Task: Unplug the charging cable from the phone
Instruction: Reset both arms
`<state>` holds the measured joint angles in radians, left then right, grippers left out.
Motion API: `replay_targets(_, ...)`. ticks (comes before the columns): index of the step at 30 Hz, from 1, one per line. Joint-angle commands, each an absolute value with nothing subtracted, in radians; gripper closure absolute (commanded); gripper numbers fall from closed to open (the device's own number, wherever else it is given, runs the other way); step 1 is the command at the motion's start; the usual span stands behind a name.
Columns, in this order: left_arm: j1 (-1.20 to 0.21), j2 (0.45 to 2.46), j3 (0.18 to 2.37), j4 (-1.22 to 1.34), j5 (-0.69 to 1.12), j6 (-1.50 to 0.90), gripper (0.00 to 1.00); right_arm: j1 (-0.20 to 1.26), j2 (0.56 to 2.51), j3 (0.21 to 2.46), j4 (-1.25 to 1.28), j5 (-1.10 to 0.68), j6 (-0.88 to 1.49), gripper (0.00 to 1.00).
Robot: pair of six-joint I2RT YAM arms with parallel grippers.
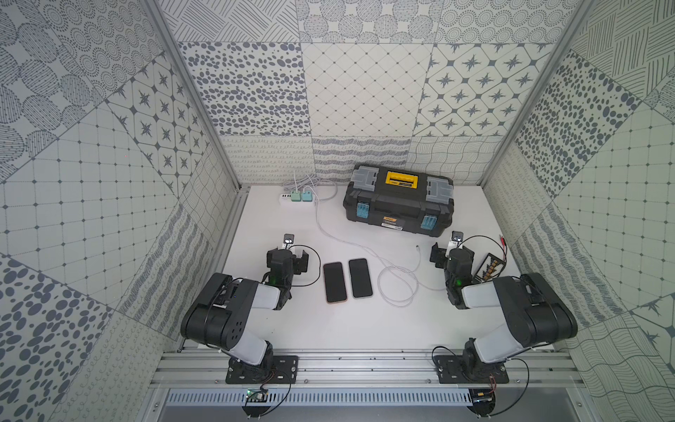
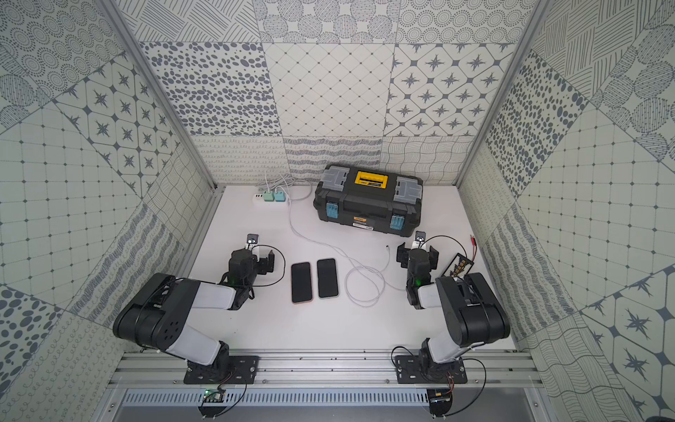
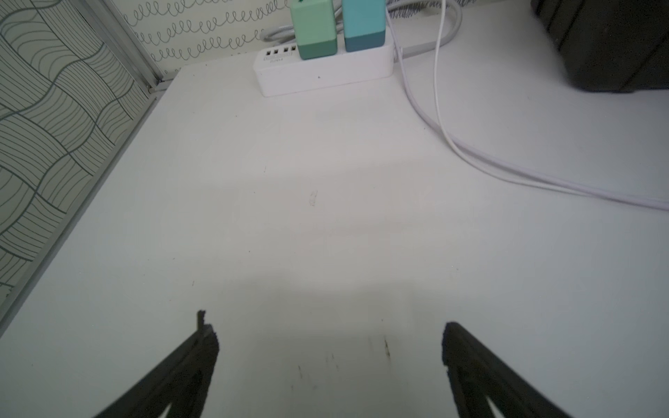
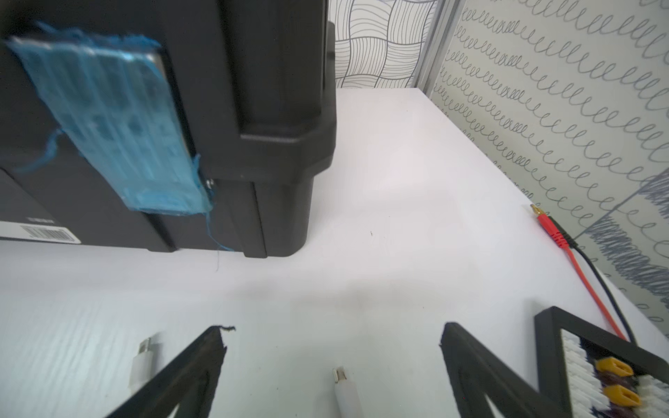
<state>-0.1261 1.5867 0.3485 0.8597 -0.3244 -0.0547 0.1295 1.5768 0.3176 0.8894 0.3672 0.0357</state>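
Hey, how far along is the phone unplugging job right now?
Looks done: both phones lie with no cable attached, and two loose charging plugs rest on the table by the right gripper. In hand: nothing; it and the left gripper are open and empty. Left: nothing visible, except perhaps pulling the arms back.

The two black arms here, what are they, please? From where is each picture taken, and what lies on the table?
They are a robot's left arm and right arm, each ending in a two-fingered tool. Two pictures look down on the whole table; two come from cameras on the wrists, looking past the left tool and the right tool. Both tools are open and hold nothing. On the white table lie two phones side by side, white charging cables with free plugs, a power strip with two chargers and a black toolbox.
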Motion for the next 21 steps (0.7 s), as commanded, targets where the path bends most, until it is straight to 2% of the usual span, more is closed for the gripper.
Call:
replay_targets(1,-0.123,1.594,0.351,1.007,-0.304,-0.024,0.01,0.102,1.556,0.351,0.961,0.266,0.039,0.03)
replay_targets(14,-0.123,1.596,0.357,0.999,-0.301,-0.025,0.01,0.100,1.573,0.368,0.961,0.282,0.045,0.03)
replay_targets(21,-0.096,1.589,0.372,0.957,-0.238,-0.035,0.01,0.100,1.573,0.368,0.960,0.282,0.046,0.03)
